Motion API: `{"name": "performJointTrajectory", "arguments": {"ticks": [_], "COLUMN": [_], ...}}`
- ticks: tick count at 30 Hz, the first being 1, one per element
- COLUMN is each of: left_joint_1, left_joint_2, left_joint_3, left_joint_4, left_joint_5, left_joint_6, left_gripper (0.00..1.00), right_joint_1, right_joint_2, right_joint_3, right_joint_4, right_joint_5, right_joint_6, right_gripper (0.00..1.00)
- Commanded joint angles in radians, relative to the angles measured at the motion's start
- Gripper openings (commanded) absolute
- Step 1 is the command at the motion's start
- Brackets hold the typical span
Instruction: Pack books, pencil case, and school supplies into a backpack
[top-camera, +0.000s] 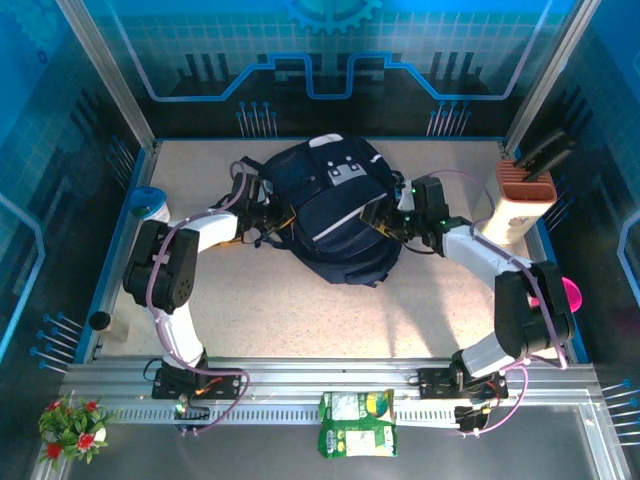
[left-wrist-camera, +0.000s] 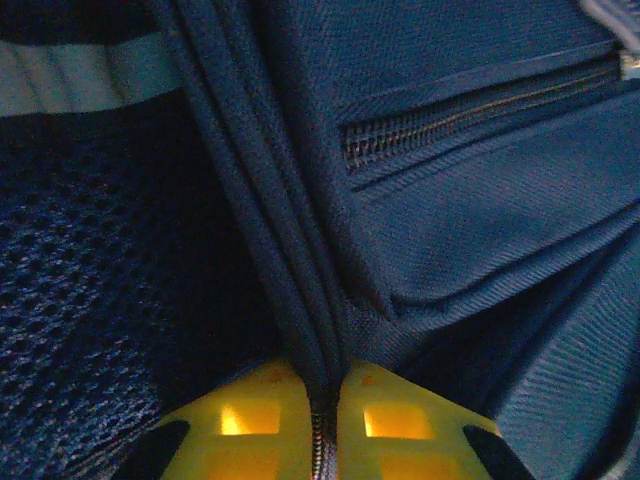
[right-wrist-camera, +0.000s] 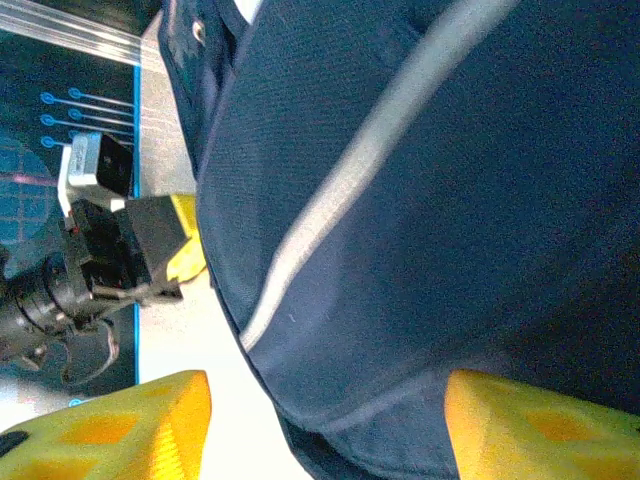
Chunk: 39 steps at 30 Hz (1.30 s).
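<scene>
Find backpack (top-camera: 335, 215) lying at centre of surface (top-camera: 300, 320). See left pincer (left-wrist-camera: 325, 400) clenched on backpack's zipper seam (left-wrist-camera: 300, 300), at its left flank. See right pincer (right-wrist-camera: 325, 420) released at backpack's right flank, yellow fingers (right-wrist-camera: 130, 430) apart astride its edge.

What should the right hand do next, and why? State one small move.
Probably close the right hand on the backpack edge lying between its open fingers: the left hand is shut on the zipper seam, so a second grip would steady it.
</scene>
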Motion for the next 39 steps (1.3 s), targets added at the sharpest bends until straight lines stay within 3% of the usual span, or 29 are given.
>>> {"name": "performJointTrajectory", "arguments": {"ticks": [1,11,16,21,26,32,36,39], "left_joint_1": [-0.002,-0.086,-0.123,-0.149,-0.177,-0.201,-0.209,-0.212], "left_joint_2": [-0.102,-0.177,-0.162,-0.133,-0.109,-0.084,-0.078,-0.078], "left_joint_3": [-0.010,-0.021,-0.014,0.019,0.048,0.075,0.088,0.091], "left_joint_4": [0.046,0.013,0.015,0.021,0.026,0.033,0.026,0.023], "left_joint_5": [0.055,0.067,0.049,0.045,0.041,0.048,0.050,0.055], "left_joint_6": [-0.024,-0.080,-0.108,-0.131,-0.158,-0.179,-0.183,-0.187], "left_gripper": [0.00,0.00,0.00,0.00,0.00,0.00,0.00,0.00], "right_joint_1": [0.005,-0.069,-0.069,-0.024,0.116,0.324,0.402,0.424], "right_joint_2": [0.051,0.157,0.024,-0.132,-0.207,-0.173,-0.108,-0.050], "right_joint_3": [0.079,0.252,0.171,0.120,0.068,0.033,0.038,0.053], "right_joint_4": [0.009,-0.080,-0.125,-0.212,-0.238,-0.188,-0.144,-0.129], "right_joint_5": [0.029,0.131,0.309,0.424,0.417,0.445,0.438,0.436], "right_joint_6": [-0.037,-0.104,-0.163,-0.226,-0.232,-0.188,-0.166,-0.143], "right_gripper": [0.62,0.65,0.73,0.74,0.68,0.58,0.49,0.37]}}
